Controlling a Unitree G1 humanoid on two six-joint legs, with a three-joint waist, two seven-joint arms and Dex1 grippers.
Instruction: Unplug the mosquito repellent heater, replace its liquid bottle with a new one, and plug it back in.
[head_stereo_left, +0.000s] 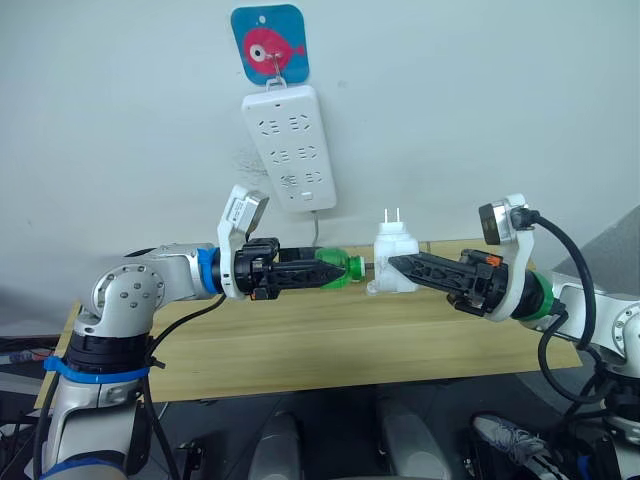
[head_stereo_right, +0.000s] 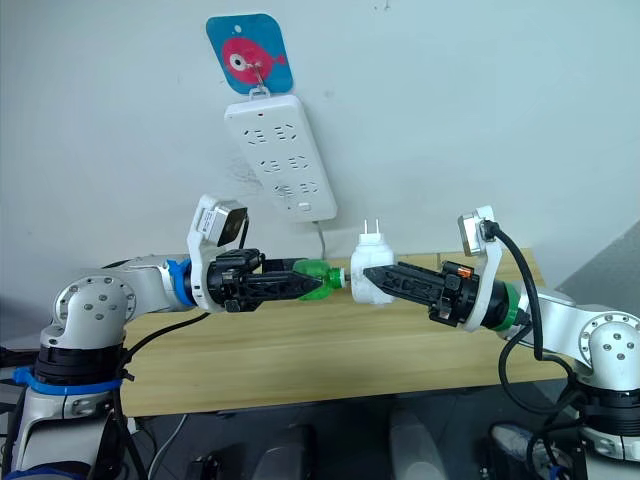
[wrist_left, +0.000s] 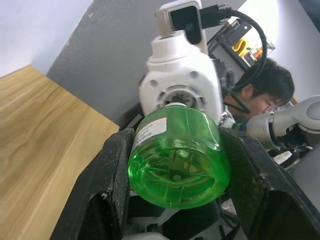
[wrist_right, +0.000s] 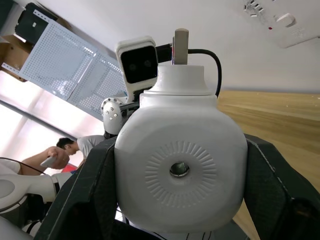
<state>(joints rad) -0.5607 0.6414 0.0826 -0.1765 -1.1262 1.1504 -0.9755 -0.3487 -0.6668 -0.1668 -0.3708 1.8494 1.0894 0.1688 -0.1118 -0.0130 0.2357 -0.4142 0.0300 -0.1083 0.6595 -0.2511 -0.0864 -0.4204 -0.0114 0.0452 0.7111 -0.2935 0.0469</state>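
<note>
Mosquito repellent heater (head_stereo_left: 396, 262) unplugged below the power strip (head_stereo_left: 291, 146), clamped in right jaws (head_stereo_left: 392, 264), left jaws (head_stereo_left: 334, 270) gripping green liquid bottle (head_stereo_left: 342, 269) at its socket, likely for swapping.

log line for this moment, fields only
stage: bottle swap, mid-air | left gripper: shut on green bottle | right gripper: shut on heater, prongs up | power strip: on wall, heater unplugged

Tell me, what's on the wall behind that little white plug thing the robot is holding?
Behind the mosquito repellent heater is plain white wall. A white power strip hangs higher up, beneath a blue fish hook plate. The strip's cord drops behind the green bottle and is hidden.
</note>
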